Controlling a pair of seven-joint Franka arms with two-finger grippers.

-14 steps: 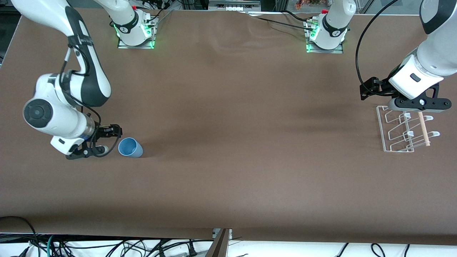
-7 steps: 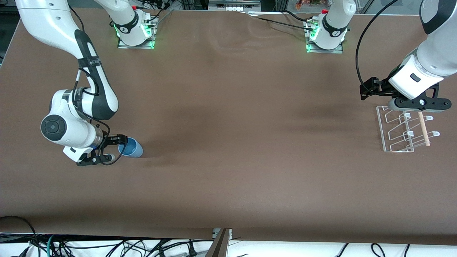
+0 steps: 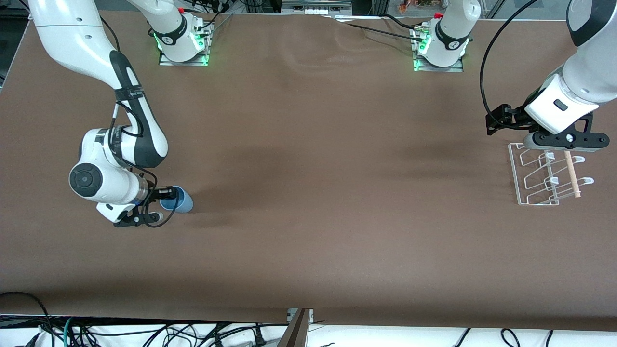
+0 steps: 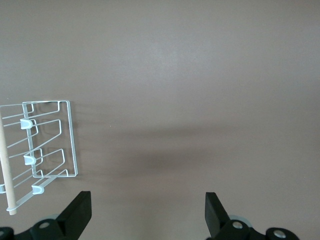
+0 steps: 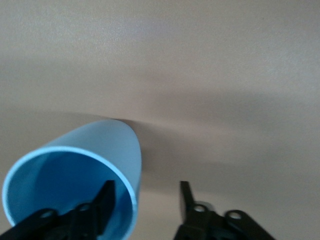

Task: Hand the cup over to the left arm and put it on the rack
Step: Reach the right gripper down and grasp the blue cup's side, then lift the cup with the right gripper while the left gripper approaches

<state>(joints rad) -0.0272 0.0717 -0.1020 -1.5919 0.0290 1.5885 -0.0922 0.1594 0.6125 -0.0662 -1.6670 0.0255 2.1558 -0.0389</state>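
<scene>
- While the cup (image 3: 179,201) stands on the brown table (image 3: 308,193) toward the right arm's end, you've got the right gripper (image 3: 163,205) right at its rim.
- Right wrist view: one finger (image 5: 102,202) sits inside the cup's (image 5: 75,175) mouth, the other finger is outside the wall, so the jaws straddle the rim.
- The jaws are part-way spread; you can't tell from these views whether the pads actually press the wall.
- The cup is upright, mouth turned up toward the right gripper; its base is on the table.
- The left gripper (image 3: 561,140) hangs over the edge of the rack (image 3: 540,176) that is farther from the front camera, at the left arm's end of the table.
- Left wrist view: both of its fingers (image 4: 75,215) are spread wide with nothing between them, only bare table underneath.
- The rack (image 4: 47,150) shows beside those fingers, with its white pegs up and the wooden dowel (image 3: 571,173) lying along one side.
- The left arm waits there, well apart from the cup.
</scene>
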